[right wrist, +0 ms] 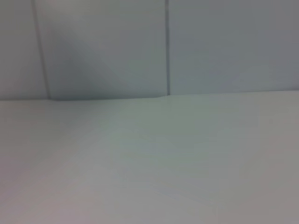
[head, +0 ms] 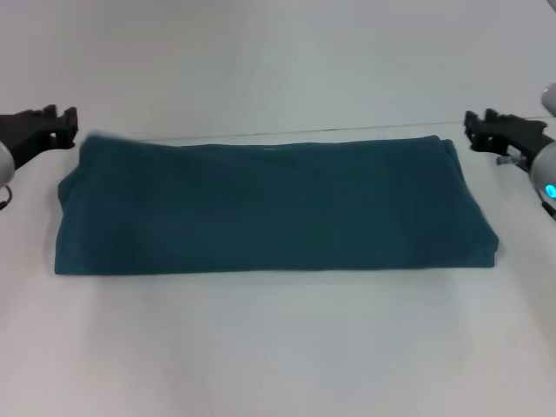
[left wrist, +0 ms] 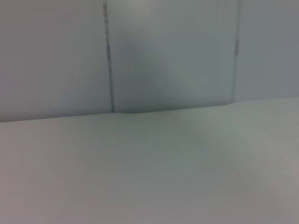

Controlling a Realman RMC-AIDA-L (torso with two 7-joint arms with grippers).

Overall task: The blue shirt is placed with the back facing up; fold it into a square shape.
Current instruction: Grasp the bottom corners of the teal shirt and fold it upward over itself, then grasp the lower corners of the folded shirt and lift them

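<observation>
The white counter (head: 278,347) carries the blue shirt (head: 274,208), folded to a long band lying between both jaws. Whether the left gripper (head: 62,122) and right gripper (head: 476,129) have wide or narrow jaws cannot be told. For a square, one short end probably should be gripped at its corners and laid evenly over the other.

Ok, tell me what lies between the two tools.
In the head view, only the blue shirt, folded into a long band, lies between the left tool and the right tool.
</observation>
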